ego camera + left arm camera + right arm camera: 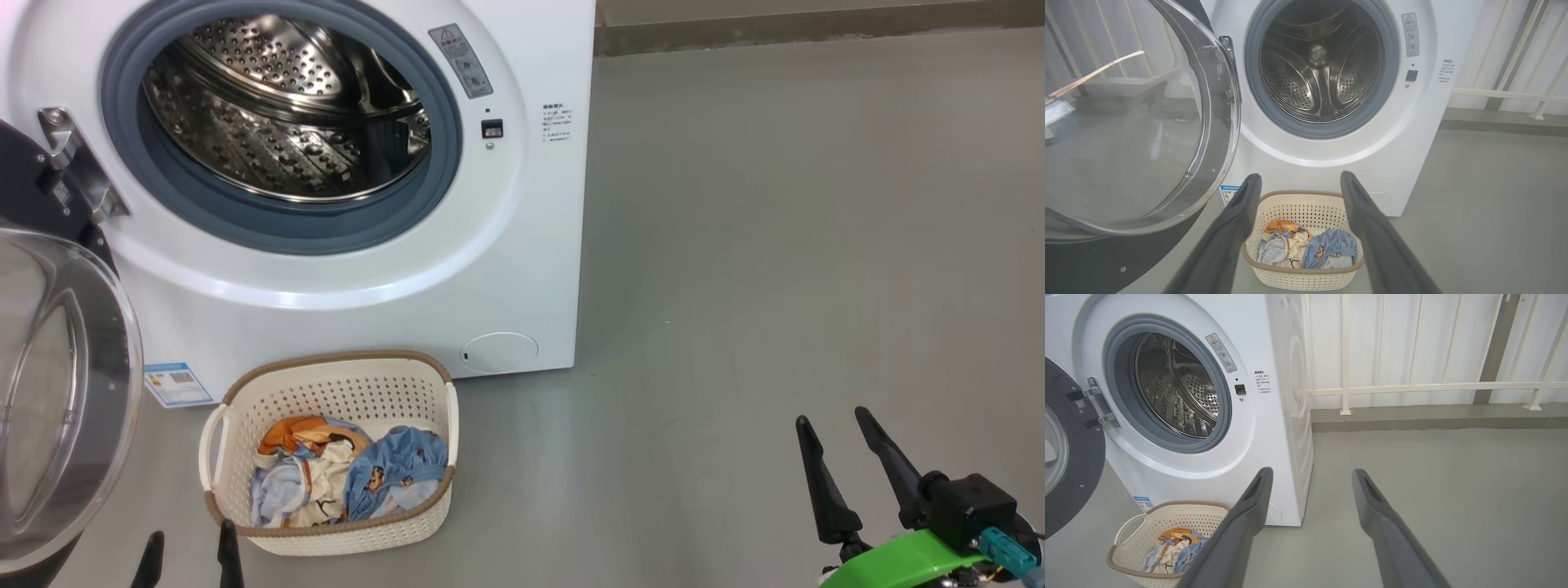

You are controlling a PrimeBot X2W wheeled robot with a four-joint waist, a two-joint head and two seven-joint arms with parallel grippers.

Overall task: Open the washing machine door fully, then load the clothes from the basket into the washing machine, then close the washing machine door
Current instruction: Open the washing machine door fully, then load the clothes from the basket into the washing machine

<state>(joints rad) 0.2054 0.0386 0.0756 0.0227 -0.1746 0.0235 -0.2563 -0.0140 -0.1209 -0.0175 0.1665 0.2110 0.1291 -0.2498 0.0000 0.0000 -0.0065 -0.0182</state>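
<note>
Blue and cream clothes [1306, 245] heaped in the basket [1298, 281] before the washer [1298, 163], door [1126, 143] swung wide: lower the spread, empty left gripper [1300, 176] straight in, pinch deep mid-pile, leave the spread right gripper [1310, 471] aside.

My right gripper [833, 418] has two long black fingers [824, 482] tapering to narrow tips. Behind them sit a boxy black block [971, 502], a bright green curved shell [906, 559] and a teal plug [1008, 549]. Close up, the fingers of my left gripper [1300, 175] look matte dark grey.
</note>
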